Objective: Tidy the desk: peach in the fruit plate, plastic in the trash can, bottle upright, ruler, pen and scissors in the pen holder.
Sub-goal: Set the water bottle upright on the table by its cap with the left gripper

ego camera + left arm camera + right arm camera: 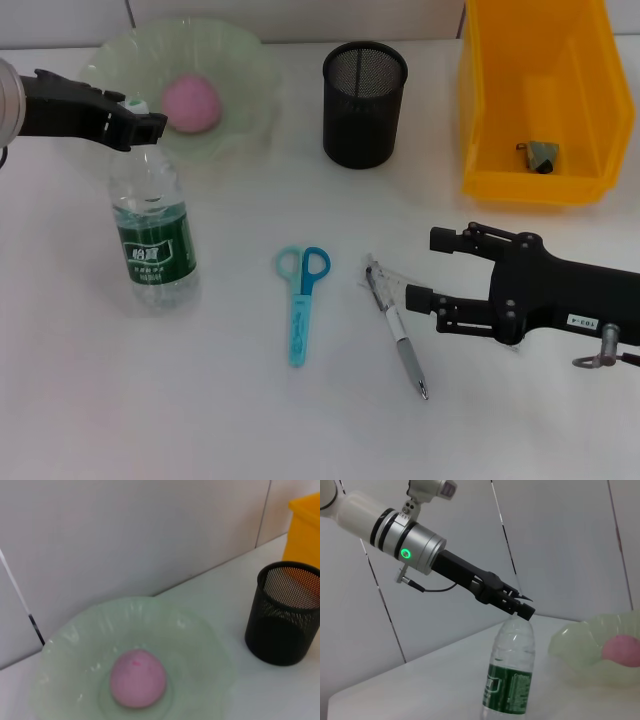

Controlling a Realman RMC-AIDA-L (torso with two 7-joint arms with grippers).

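Surface: white desk (230, 420) backed by a pale panelled wall (125, 535).
Bottle: clear bottle (152, 238) with a green label leaned at a tilt at the near left, in front of the fruit plate.
Left gripper: left gripper (150, 125) reached in from the left, level with the bottle's cap; in the right wrist view its fingers lay over the bottle top, clamping it.
Fruit plate: pale green fruit plate (240, 70) lay at the far left, with the pink peach (190, 103) resting inside it.
Pen holder: black mesh pen holder (364, 104) stood upright at the far centre, right of the plate.
Trash can: yellow trash can (480, 120) sat at the far right, with a small dark scrap (541, 155) on its floor.
Scissors: blue scissors (301, 300) lay flat at the near centre, handles toward the far side.
Pen: pen (404, 345) lay right of the scissors, with a clear ruler (383, 275) at its far end.
Right gripper: right gripper (427, 270) hovered at the near right, its fingers spread wide and holding nothing; the pen and ruler lay just left of the fingertips.
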